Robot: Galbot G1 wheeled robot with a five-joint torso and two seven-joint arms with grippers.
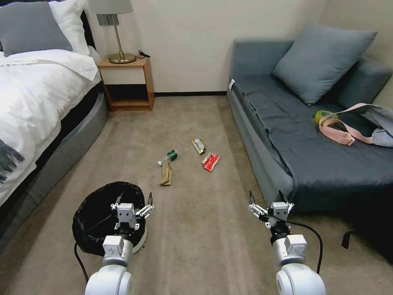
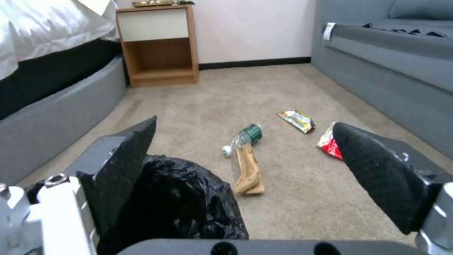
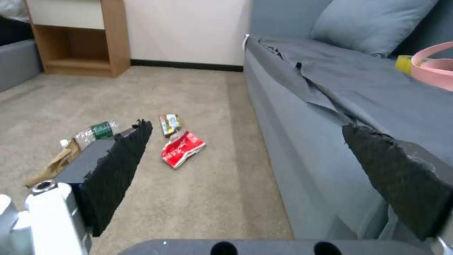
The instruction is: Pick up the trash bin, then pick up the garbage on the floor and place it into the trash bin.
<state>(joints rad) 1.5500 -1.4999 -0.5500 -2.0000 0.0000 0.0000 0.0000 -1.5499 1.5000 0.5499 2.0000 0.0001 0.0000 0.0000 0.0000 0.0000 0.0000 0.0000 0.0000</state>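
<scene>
1. On the carpet at the robot's near left, beside the bed (image 1: 37, 106), stands the trash bin (image 1: 92, 215), its crinkly black liner open to the ceiling; nothing holds it yet.
2. Over its near-right rim hangs the left claw (image 1: 133, 201), fingers spread wide and empty; one finger (image 2: 124, 166) sits just above the liner.
3. Farther ahead, mid-floor, the garbage lies in a loose cluster: a crumpled brown paper bag (image 1: 166, 175) touching a clear bottle (image 1: 168, 157), then a yellow-green foil wrapper (image 1: 198, 145) and a red-white wrapper (image 1: 210, 161), slightly apart.
4. Off to the right, the right claw (image 1: 266, 199) hovers wide open and empty, close to the sofa (image 1: 262, 164) front.
5. Risks, as I judge them: the claw may pinch only loose liner rather than the rim, so the bag pulls free or the bin tips; the bottle could roll when nudged; flat wrappers may slip the fingers against carpet; the right arm could scrape the sofa.
</scene>
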